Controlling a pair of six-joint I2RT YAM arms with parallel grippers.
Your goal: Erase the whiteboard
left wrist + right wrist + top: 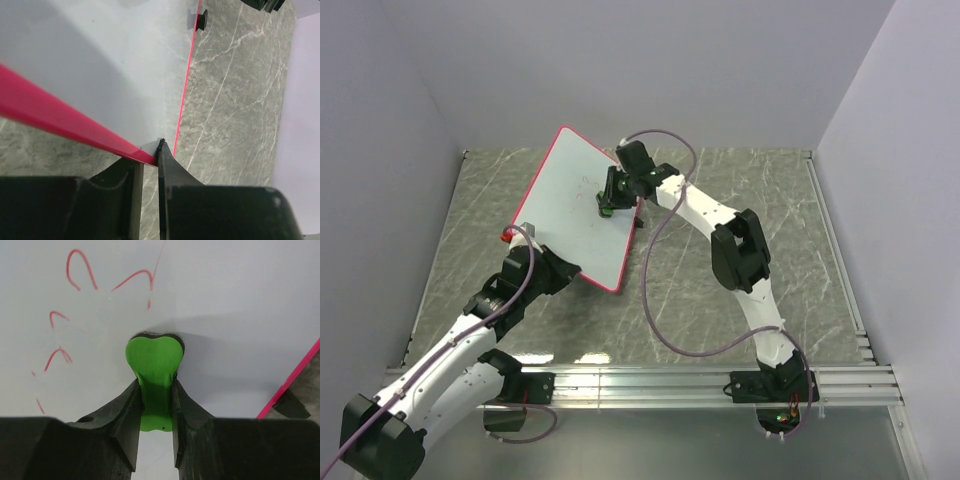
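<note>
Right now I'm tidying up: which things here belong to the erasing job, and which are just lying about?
In the job: whiteboard, red scribbles, green eraser, left pincer gripping the board's rim, right pincer holding the eraser.
Lying about: small red object, small black piece beside the board.

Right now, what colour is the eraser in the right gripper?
Bright green. The eraser, pinched in the right gripper, shows best in the right wrist view.

Robotics laboratory test cell. Plain pale lilac-grey partition walls (650, 60) enclose a flat grey marble-patterned tabletop (810, 230) on three sides. A ribbed silver aluminium mounting rail (650, 385) along its near edge carries a white-and-black jointed left robot arm (450, 360) and a matching right robot arm (705, 210), each trailing a loose purple cable (646, 290).
</note>
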